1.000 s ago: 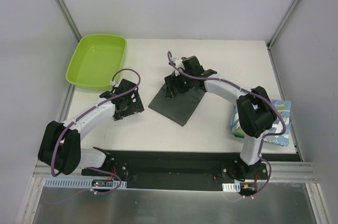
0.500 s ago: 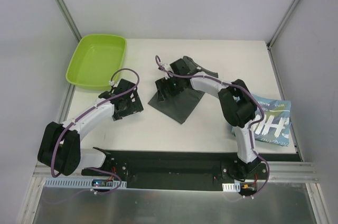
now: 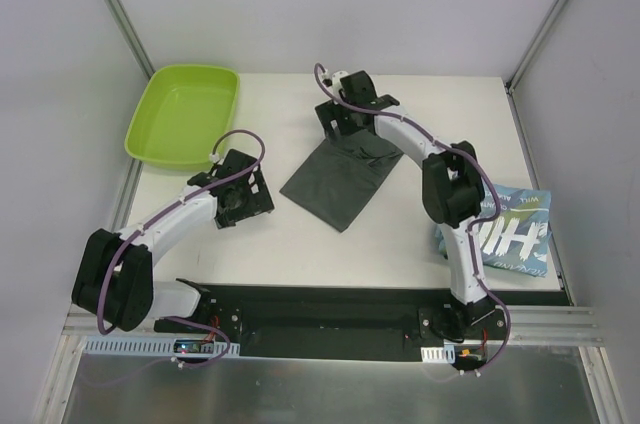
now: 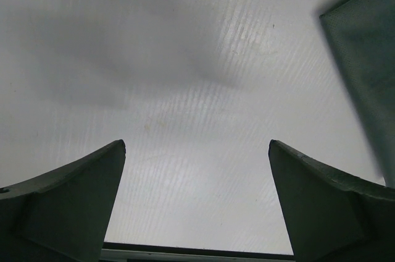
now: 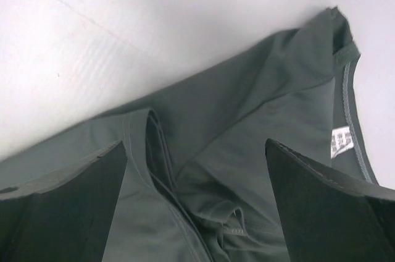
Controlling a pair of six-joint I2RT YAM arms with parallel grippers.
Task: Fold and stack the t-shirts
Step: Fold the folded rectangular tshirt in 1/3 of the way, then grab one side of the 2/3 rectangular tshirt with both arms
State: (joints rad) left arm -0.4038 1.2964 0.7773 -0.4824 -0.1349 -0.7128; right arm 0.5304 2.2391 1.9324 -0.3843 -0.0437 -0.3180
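Left gripper [image 4: 196, 146]: spread wide, empty, over table [image 4: 185, 58].
Right gripper [image 5: 196, 144]: spread wide (nothing gripped), above dark grey t-shirt [image 3: 338, 179].

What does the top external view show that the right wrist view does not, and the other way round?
Only the top external view shows the lime-green tray, the light blue t-shirt on the far right, and the left gripper. Only the right wrist view shows the white label and the seams at the collar of the dark grey t-shirt. Both show that t-shirt and the open right gripper over it.
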